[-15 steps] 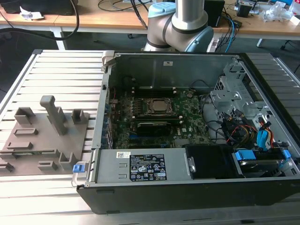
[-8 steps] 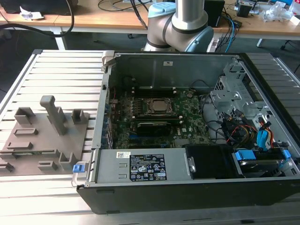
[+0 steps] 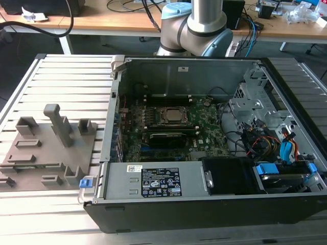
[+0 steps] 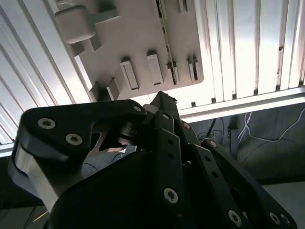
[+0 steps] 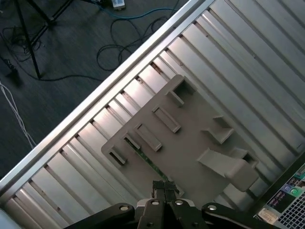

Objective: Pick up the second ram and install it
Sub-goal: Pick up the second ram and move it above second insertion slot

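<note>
The fixture plate [image 3: 48, 153] lies on the slatted table [image 3: 71, 76] at the exterior view's left, the second ram [image 5: 151, 164] in one of its slots, my gripper [image 5: 162, 188] above it. To its right sits the open computer case [image 3: 204, 69], motherboard [image 3: 204, 122] inside; my base [image 3: 194, 25] stands behind it.

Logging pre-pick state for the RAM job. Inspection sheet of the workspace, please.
surface: slotted metal table, carrying a grey fixture plate and an open computer case.
job's things: second ram on edge in a fixture slot, not yet lifted.
clutter: nothing seen.
grippers: hand above the fixture, fingers together.
cables: wire bundles inside the case; loose cables on the floor.
surroundings: wooden benches behind the arm's base.
</note>
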{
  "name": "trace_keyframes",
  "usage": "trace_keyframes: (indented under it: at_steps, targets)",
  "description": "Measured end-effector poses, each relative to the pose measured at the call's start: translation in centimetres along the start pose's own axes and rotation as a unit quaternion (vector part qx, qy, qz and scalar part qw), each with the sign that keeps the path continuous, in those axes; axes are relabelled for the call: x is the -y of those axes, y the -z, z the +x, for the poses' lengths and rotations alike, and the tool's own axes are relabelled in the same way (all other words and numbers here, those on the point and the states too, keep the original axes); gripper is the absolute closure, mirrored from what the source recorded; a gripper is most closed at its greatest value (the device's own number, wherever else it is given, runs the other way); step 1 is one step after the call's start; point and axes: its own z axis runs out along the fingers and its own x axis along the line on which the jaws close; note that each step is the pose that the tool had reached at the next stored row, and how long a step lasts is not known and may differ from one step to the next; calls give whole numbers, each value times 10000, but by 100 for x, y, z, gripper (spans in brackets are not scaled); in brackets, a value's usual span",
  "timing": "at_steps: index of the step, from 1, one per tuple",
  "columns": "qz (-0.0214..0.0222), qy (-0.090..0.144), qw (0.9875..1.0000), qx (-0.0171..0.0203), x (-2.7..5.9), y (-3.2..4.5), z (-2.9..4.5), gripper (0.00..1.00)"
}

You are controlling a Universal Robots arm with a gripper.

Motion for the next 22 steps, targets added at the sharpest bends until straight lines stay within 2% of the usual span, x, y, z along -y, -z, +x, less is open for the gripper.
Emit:
trace_keyframes:
  at_steps: [2,8,11,14,18,22]
  targets:
    - [-3,147,9999,-6,0,0,0,89]
    - [-9,389,9992,-17,0,0,0,89]
    - [-13,580,9983,-26,0,0,0,89]
    - [-18,759,9971,-34,0,0,0,89]
    - [-25,1072,9942,-49,0,0,0,89]
    - [-29,1252,9921,-56,0,0,0,89]
